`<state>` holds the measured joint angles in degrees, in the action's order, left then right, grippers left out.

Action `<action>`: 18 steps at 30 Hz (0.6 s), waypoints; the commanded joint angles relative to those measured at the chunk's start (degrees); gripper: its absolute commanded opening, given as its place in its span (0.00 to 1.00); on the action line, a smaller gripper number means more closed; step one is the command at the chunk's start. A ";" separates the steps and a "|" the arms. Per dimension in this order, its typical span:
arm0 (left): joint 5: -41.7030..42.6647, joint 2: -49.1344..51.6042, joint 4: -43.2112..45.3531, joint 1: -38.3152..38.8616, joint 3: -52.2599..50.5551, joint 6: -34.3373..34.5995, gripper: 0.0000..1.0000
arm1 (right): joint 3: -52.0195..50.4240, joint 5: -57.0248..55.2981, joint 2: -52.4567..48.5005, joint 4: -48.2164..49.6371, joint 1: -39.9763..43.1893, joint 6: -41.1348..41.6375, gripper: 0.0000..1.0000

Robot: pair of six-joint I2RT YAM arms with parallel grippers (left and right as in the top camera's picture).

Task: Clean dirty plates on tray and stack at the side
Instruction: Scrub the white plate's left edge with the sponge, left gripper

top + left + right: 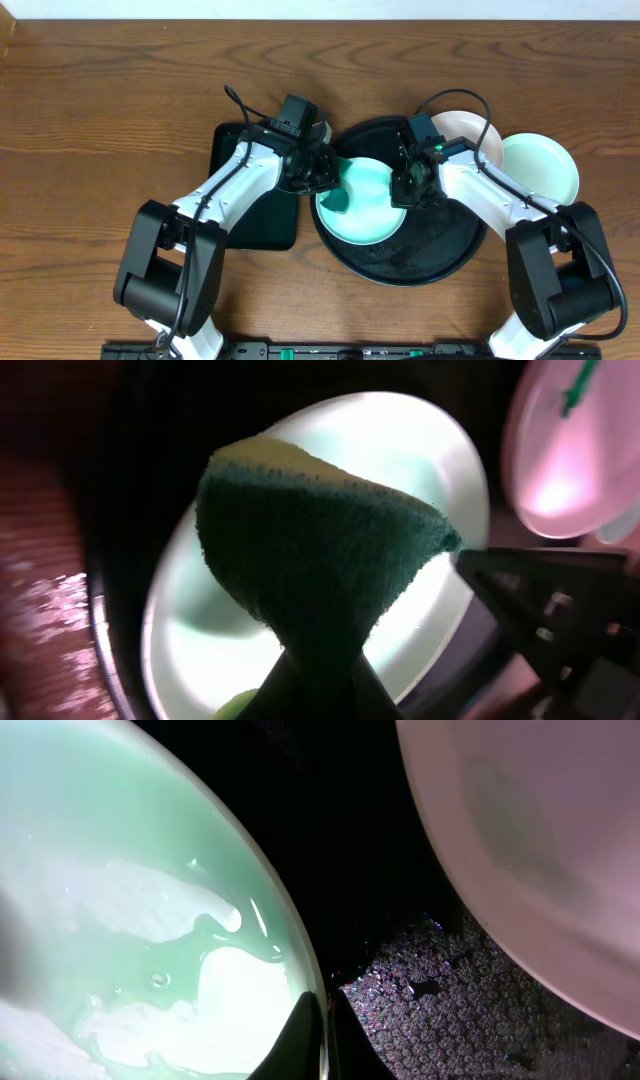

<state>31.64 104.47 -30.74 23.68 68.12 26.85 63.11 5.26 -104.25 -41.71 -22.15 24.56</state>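
Note:
A pale mint plate (365, 205) lies on the left half of the round black tray (420, 262). My left gripper (328, 182) is shut on a dark green sponge (336, 197) with a yellow back (320, 540), held over the plate's (425, 455) left part. My right gripper (408, 188) is shut on that plate's right rim. In the right wrist view the fingers (300, 1045) pinch the rim, and the plate (120, 920) shows wet streaks. A pale pink plate (468, 133) with a green smear (578, 388) sits at the tray's back right. Another mint plate (542, 165) rests beyond it on the table.
A smaller black rectangular tray (262, 222) lies left of the round tray, under my left arm. Brown wooden table (90, 120) surrounds everything. The round tray's wet black floor (440, 1010) shows between the two plates.

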 commanded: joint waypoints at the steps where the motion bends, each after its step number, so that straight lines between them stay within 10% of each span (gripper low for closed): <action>1: -4.35 -0.79 -0.94 0.50 -0.31 -1.33 0.08 | -0.35 0.79 -0.24 0.15 -0.57 0.02 0.01; 18: -22.34 -0.22 -1.25 8.94 -0.48 -1.07 0.08 | -0.35 0.79 -0.24 0.11 -0.57 0.02 0.01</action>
<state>13.43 104.47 -31.94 31.86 68.10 26.72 63.11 5.28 -104.25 -41.71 -22.15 24.56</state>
